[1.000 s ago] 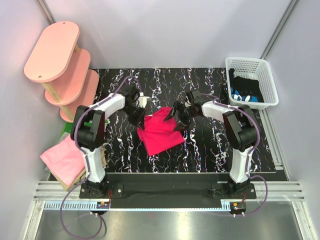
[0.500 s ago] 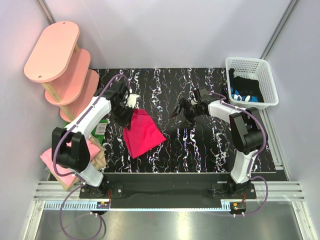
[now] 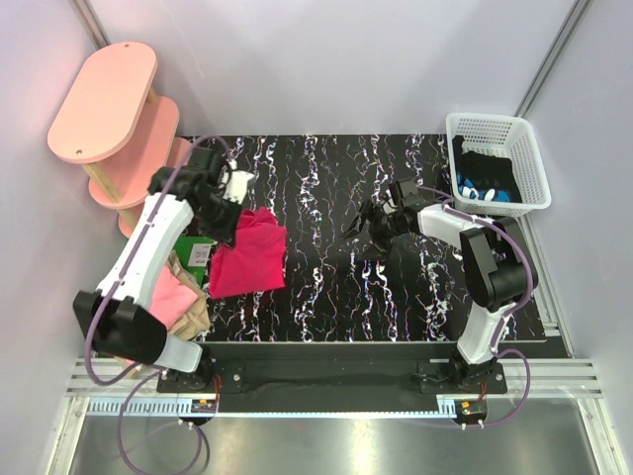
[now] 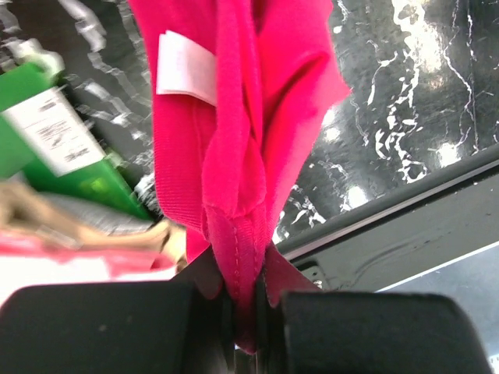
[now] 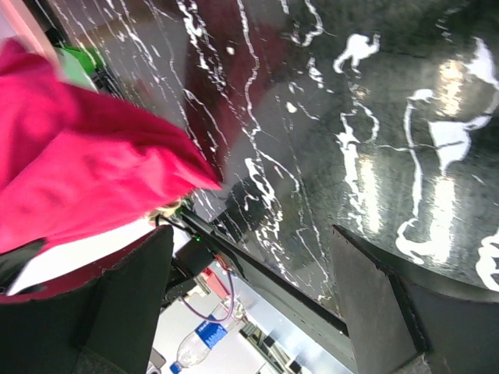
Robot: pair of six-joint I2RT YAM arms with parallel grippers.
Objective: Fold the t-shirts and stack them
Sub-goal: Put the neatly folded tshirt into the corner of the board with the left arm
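Note:
The folded crimson-pink t-shirt (image 3: 247, 257) hangs from my left gripper (image 3: 229, 220) above the table's left edge. In the left wrist view the jaws are shut on a bunched seam of the crimson-pink t-shirt (image 4: 234, 156), which shows a white label. A light pink t-shirt (image 3: 170, 302) lies on a tan one (image 3: 196, 315) in a pile left of the table, beside the hanging shirt. My right gripper (image 3: 358, 226) is open and empty over the middle of the table. The right wrist view shows the crimson-pink t-shirt (image 5: 86, 179) far from its fingers.
A pink three-tier oval shelf (image 3: 119, 119) stands at the back left. A white basket (image 3: 529, 163) with dark and blue items sits at the back right. A green box (image 3: 193, 249) lies by the table's left edge.
My left gripper has carried the crimson-pink shirt from the table's middle leftward to the left edge, beside the pile. My right gripper has let go of the shirt and stayed near the middle.

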